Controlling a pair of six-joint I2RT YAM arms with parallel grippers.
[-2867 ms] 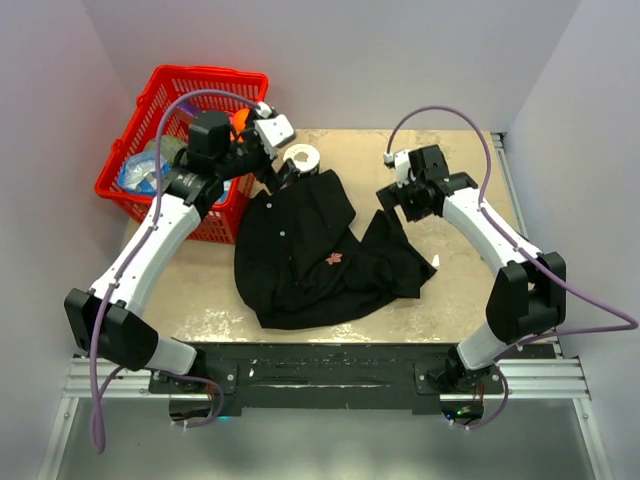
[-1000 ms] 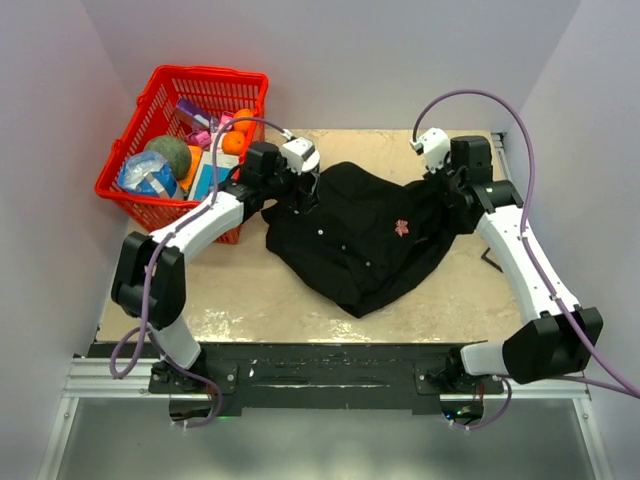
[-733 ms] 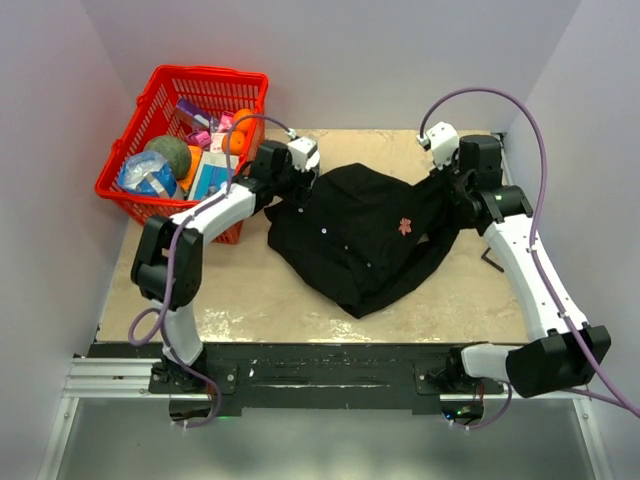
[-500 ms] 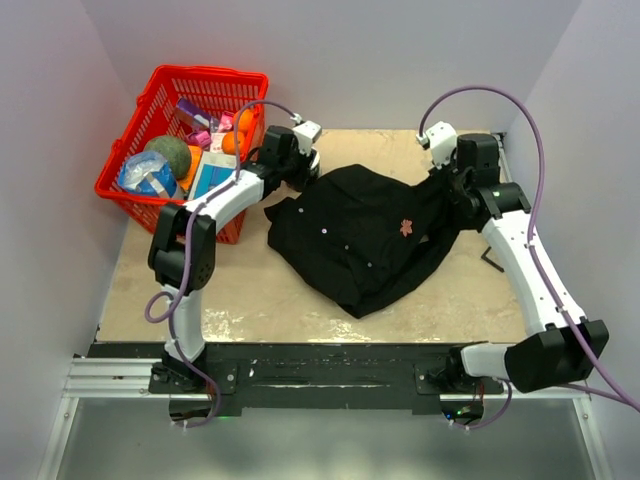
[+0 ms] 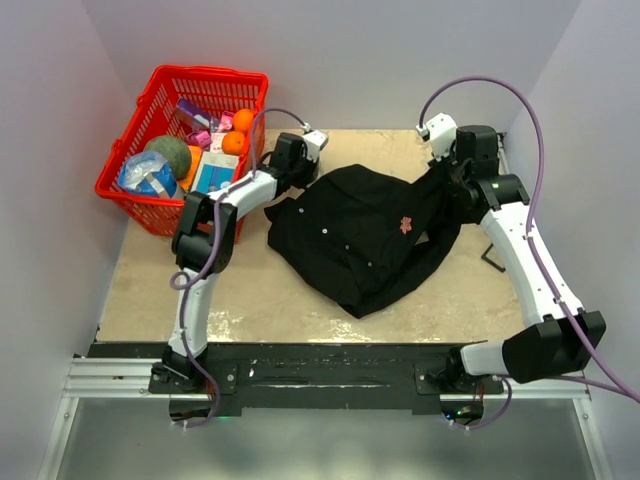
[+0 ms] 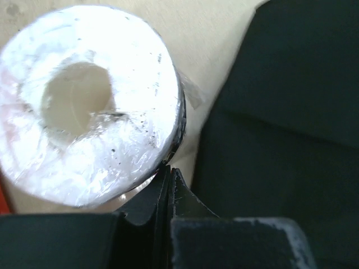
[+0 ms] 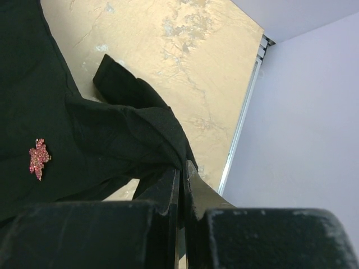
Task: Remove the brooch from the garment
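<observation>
black cloth takes up the middle of the table (image 5: 250, 290): the short-sleeved shirt (image 5: 350, 250) lies rumpled there, its far right part drawn up toward my right hand (image 7: 180, 170), whose fingers are pressed together on a bunched fold of it, right at the tips. the brooch (image 5: 406, 225), a small pink-red leaf shape with a sparkly face, is pinned on the shirt's upper right area, on the slope of cloth below that pinched fold. in my right wrist view it sits at the left, well apart from the fingertips. a few small white buttons (image 5: 327, 229) run in a line across the cloth left of the brooch. my left hand (image 6: 169, 175) is at the shirt's far left edge, fingers closed flat against each other with nothing between them. the tips point at the rim of a white roll of tape (image 6: 90, 112) lying flat on the table just beside the shirt, and i cannot tell whether they touch it. a red basket (image 5: 150, 100) holding oranges and packets stands at the table's far left corner, beyond my left arm.
</observation>
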